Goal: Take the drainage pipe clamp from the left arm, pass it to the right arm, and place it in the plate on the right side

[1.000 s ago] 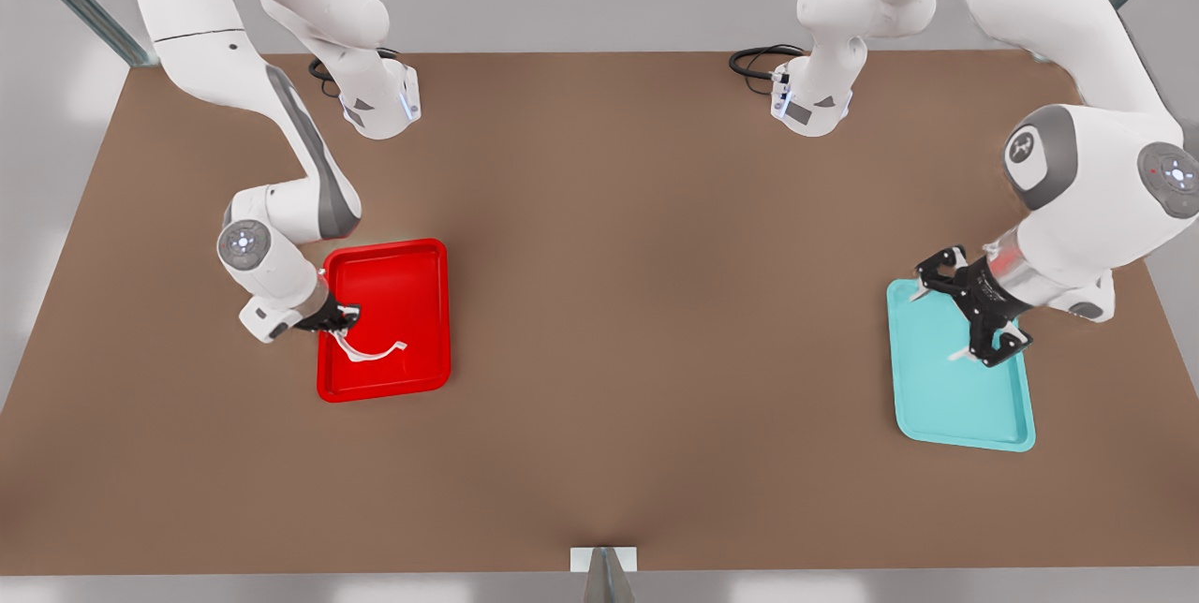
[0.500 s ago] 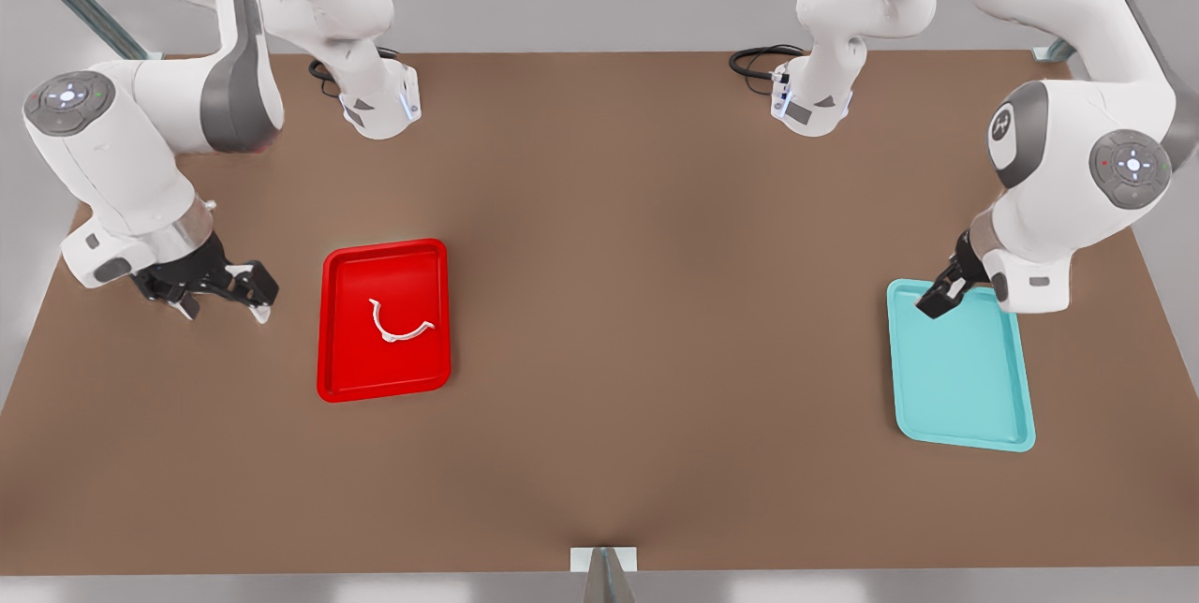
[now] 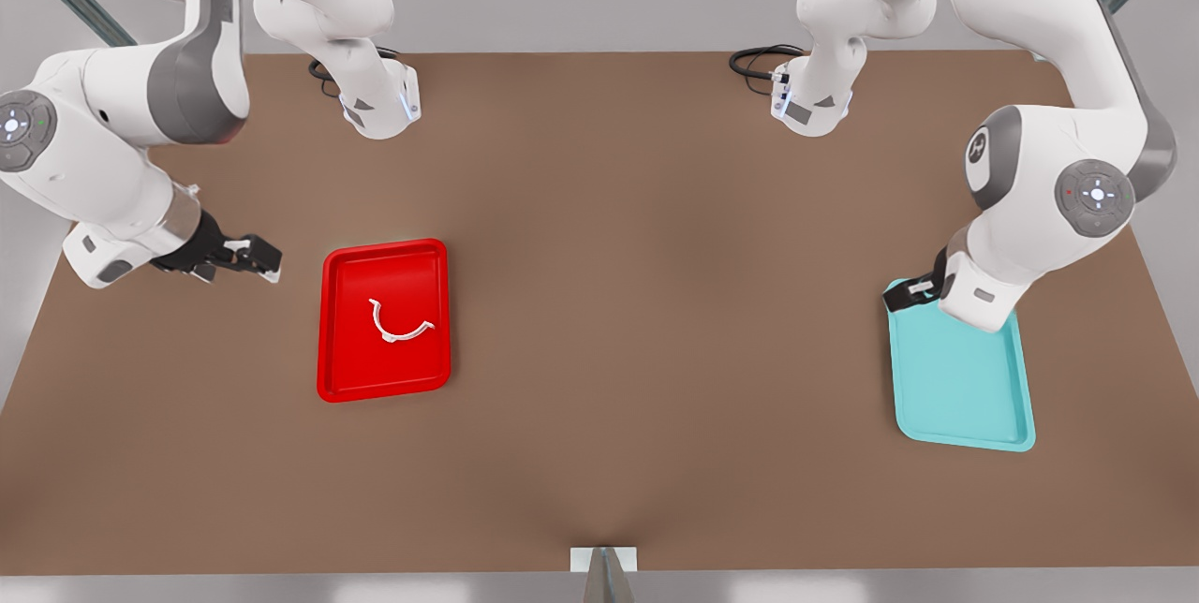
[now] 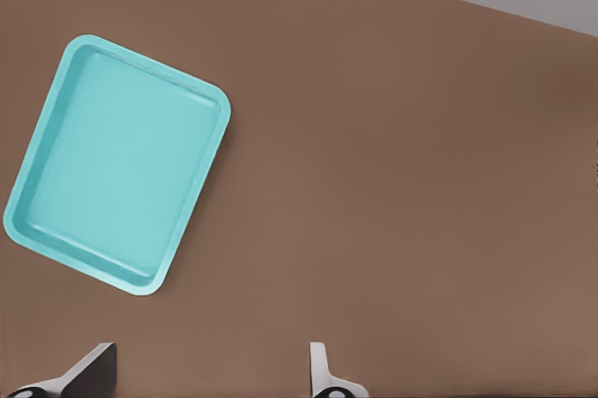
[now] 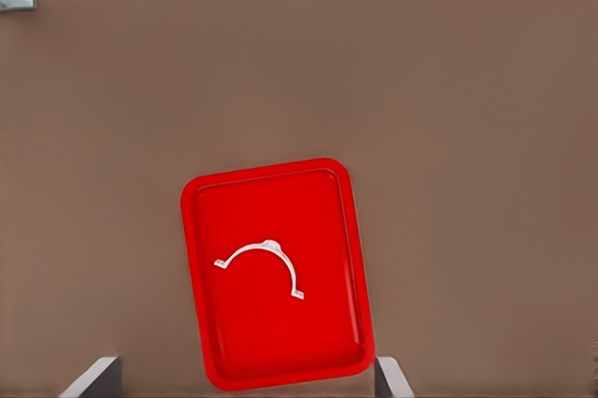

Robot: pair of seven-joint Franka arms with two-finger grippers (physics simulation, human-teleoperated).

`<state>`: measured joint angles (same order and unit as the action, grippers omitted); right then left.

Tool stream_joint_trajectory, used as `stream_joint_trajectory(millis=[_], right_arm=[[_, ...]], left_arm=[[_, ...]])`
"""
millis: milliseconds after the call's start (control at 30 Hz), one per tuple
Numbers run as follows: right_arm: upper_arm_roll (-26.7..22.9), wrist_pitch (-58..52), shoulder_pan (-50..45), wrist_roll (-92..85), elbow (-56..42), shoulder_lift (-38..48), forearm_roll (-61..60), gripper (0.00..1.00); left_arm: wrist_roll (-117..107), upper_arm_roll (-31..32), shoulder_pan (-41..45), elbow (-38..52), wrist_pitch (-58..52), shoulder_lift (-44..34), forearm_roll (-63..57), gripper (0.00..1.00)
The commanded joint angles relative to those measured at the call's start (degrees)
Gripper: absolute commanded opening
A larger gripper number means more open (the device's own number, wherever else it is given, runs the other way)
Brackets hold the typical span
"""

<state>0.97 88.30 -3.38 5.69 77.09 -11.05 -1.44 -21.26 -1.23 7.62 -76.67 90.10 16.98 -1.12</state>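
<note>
1. The drainage pipe clamp (image 3: 401,324) lay flat inside the red plate (image 3: 337,369), near the plate's middle, touched by no end effector. Its arc ran across the plate's short side, tabs at both ends; in the front view the open side faced the plate's far rim.
2. The right end effector (image 3: 258,258) hung over bare desk (image 3: 637,322) just beside the plate, off its far corner on the side away from the teal tray (image 3: 965,397). Fingers apart, nothing between them. It was the nearer arm by far; the clamp lay from it toward the plate's middle. In the right wrist view the fingertips (image 5: 93,377) straddled the plate's (image 5: 196,230) near edge, clamp (image 5: 262,262) ahead.
3. The left end effector (image 3: 907,296) waited at the teal tray's far corner, well apart from the plate. The left wrist view showed its fingertips (image 4: 89,370) spread and empty.
4. Judgement: placement looked finished; no grasp seemed needed.
</note>
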Motion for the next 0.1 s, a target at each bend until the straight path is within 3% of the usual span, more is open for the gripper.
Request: stream_joint_trajectory(millis=[0, 67], right_arm=[[0.0, -1.6, -0.1, -3.2, -0.1, 0.1, -0.1, 1.0], [0.0, -1.6, -0.2, -3.2, -0.1, 0.1, -0.1, 1.0]], left_arm=[[20.5, 0.0, 0.0, 0.0, 0.1, 0.0, -0.1, 1.0], [20.4, 0.0, 0.0, -0.1, 0.1, 0.0, -0.1, 1.0]])
